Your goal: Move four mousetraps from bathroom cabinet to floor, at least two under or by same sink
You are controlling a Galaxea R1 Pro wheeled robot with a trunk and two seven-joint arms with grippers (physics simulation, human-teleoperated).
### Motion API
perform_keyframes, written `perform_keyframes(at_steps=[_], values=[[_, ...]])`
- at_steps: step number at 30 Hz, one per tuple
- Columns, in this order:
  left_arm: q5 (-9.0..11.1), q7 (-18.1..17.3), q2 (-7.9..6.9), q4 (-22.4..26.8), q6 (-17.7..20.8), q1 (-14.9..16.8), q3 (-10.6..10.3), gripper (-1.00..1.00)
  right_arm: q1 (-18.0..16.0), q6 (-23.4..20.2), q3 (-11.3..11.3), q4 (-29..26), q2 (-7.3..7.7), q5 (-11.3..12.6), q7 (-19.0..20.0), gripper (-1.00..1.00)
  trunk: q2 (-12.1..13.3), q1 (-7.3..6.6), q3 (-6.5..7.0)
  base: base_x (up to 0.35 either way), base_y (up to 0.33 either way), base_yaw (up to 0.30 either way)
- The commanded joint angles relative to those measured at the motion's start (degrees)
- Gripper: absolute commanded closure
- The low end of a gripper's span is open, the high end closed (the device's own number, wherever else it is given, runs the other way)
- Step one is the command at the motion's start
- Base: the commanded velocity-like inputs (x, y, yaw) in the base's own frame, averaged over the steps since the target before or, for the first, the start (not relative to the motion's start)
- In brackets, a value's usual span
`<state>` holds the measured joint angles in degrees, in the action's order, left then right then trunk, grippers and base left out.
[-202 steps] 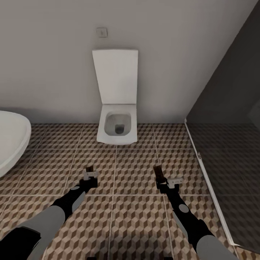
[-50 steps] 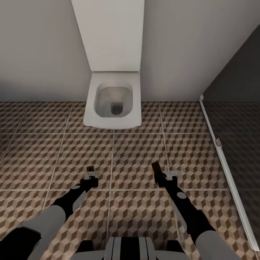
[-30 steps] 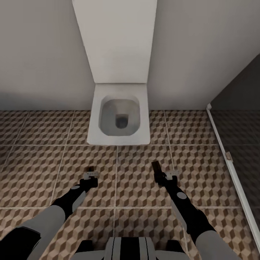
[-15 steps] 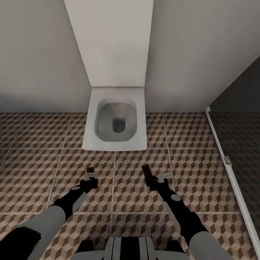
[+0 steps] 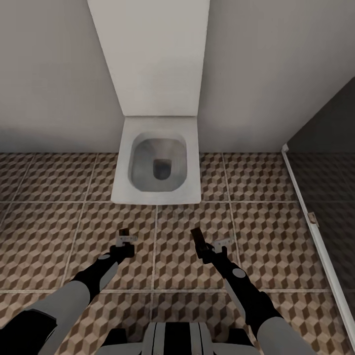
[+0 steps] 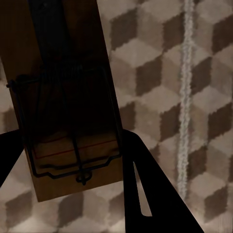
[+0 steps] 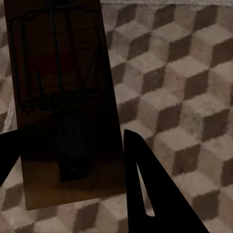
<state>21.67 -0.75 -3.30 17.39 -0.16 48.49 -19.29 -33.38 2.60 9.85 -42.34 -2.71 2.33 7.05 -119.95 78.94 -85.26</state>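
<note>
- Left pincer point(image 5: 123, 237) closed on a mousetrap point(image 6: 65, 104), board running lengthwise out past the fingertips, wire side facing the wrist camera (red mark near the gripped end of the board).
- Right pincer point(image 5: 207, 242) likewise clamped on a second mousetrap point(image 7: 60, 104), seen from the head as a dark slab point(image 5: 197, 238) angled up and toward the toilet point(image 5: 157, 165).
- Both traps held above the bathroom floor point(image 5: 54, 231), not touching it; cube-pattern tiles visible under each board in the wrist views.
- Key relation: floor straight below both boards, and each board's long axis pointing forward toward the toilet, so a drop here would lay them in front of the bowl.
- Sink not among the things ahead (toilet, grey wall, dark glass screen point(image 5: 325, 162) at the right), but off to the left, out of view.
- Judged: for the traps meant for the sink, a turn of the base toward it first, then lowering flat.
</note>
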Motion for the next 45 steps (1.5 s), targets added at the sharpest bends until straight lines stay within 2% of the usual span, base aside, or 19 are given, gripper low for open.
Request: perform_keyframes(at_steps=[1,13,20,45], values=[[0.39,-0.13,-0.04,0.01,-0.01,0.02,-0.31,1.00,-0.02,0.18,-0.03,0.06,0.03,0.42,0.25,1.00,-0.42,0.22,-0.21,0.000,0.000,0.000],[0.39,-0.13,0.35,0.07,-0.01,0.02,-0.31,1.00,-0.02,0.27,-0.09,0.07,0.08,0.30,0.26,1.00,-5.24,2.85,-2.36,0.000,0.000,0.000],[0.39,-0.13,0.31,0.03,-0.01,0.02,-0.46,1.00,-0.02,0.26,-0.08,0.06,0.07,0.30,0.26,1.00,-5.24,2.85,-2.36,0.000,0.000,0.000],[0.39,-0.13,0.31,0.05,-0.01,0.02,-0.49,1.00,-0.02,0.22,-0.09,-0.02,0.14,0.30,0.25,1.00,-15.26,8.35,-6.85,0.000,0.000,0.000]])
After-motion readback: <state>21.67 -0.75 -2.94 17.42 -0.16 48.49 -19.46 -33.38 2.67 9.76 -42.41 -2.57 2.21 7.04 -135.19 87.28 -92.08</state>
